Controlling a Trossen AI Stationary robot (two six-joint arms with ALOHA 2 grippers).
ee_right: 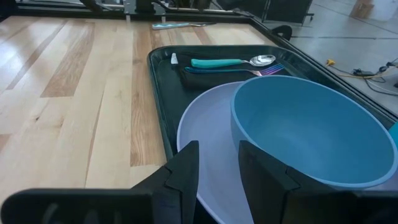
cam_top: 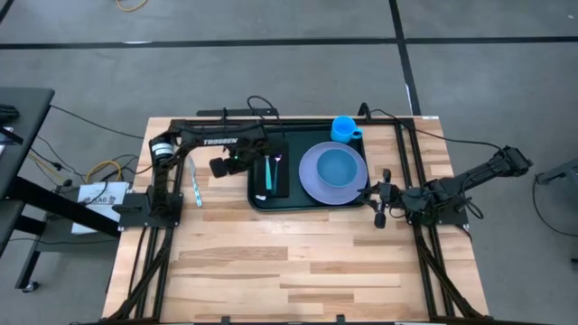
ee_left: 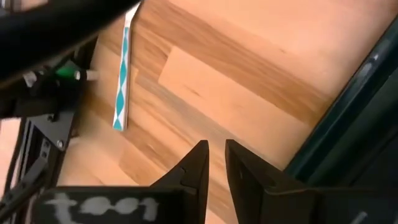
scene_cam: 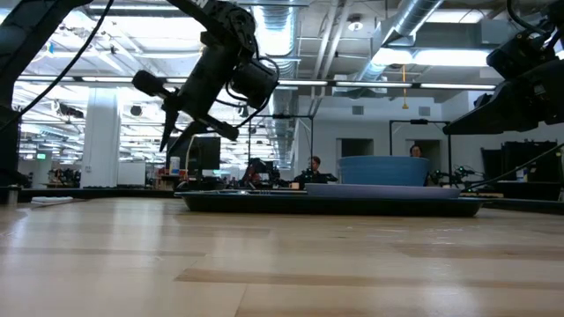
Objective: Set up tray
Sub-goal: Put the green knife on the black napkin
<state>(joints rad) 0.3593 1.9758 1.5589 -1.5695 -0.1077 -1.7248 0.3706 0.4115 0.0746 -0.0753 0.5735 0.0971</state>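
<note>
While your two arms hang over the wooden table, the dark green tray lies flat toward the far edge, its long axis running left to right across the table between the two arm bases. Largest of its load is a lavender plate on the right half, with a blue bowl sitting on it. At the tray's far right corner stands a blue cup. On the left half lies a narrow black rectangle, long axis running near to far, carrying a teal-handled spoon and a purple fork side by side.

Outside the tray, a teal-and-white utensil lies on the bare wood just left of it, beside the left arm's base. Cables trail off the table's far side.

Your left arm reaches from its base rightward along the far edge, its elbow bent, and your left gripper hovers above the wood just beside the tray's left rim; its fingers stand nearly together, a thin slit between them, holding nothing. Your right arm stretches in low from the right, and your right gripper sits at the tray's near right corner, aimed across the plate, jaws parted a moderate way and empty.
</note>
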